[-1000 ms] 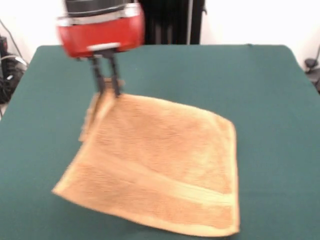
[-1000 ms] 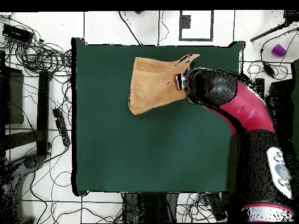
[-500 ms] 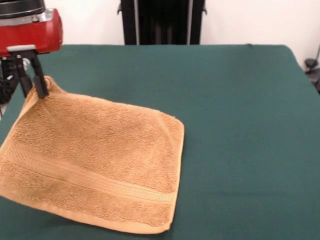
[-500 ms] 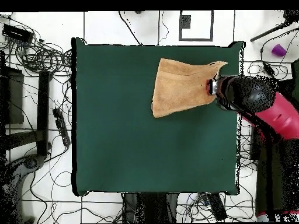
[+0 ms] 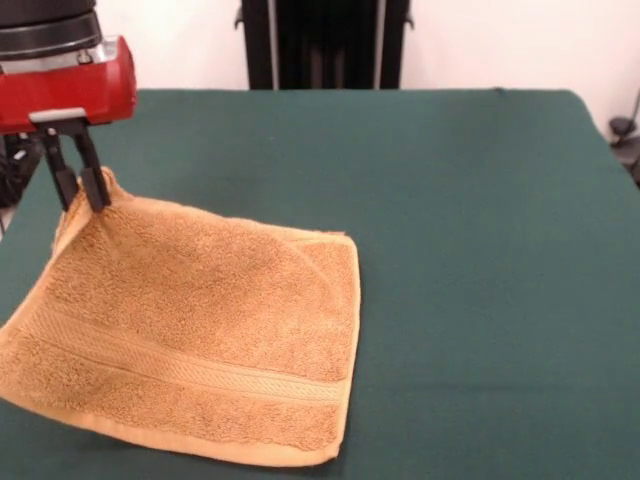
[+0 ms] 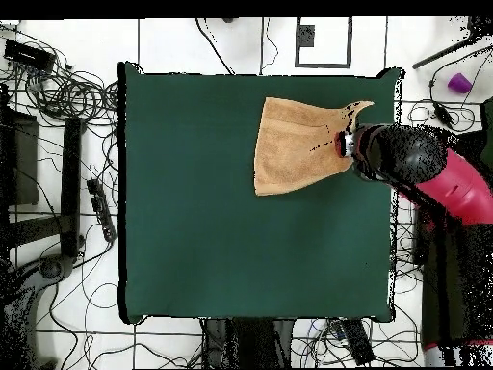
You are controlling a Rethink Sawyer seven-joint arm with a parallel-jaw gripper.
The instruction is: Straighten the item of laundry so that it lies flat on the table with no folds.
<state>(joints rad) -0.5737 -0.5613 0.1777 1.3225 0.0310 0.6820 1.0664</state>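
The orange-tan towel (image 5: 200,330) lies spread on the dark green table (image 5: 480,250) at the picture's left, its woven band along the near edge. My gripper (image 5: 82,193) is shut on the towel's far left corner and holds that corner lifted well above the table, so the cloth slopes down from it. A faint crease runs across the towel near its far right corner. In the overhead view the towel (image 6: 294,145) sits near the table's (image 6: 212,241) top right, with my gripper (image 6: 345,145) at its right edge.
The red and black arm (image 6: 424,178) reaches in over the table's right edge in the overhead view. Cables and stands (image 6: 58,96) lie on the floor round the table. A black stand (image 5: 325,45) rises behind the far edge.
My gripper pulled the towel's corner far to the left in the front view, dragging the towel with it. In the last half second it moved back slightly right, and the towel barely shifted.
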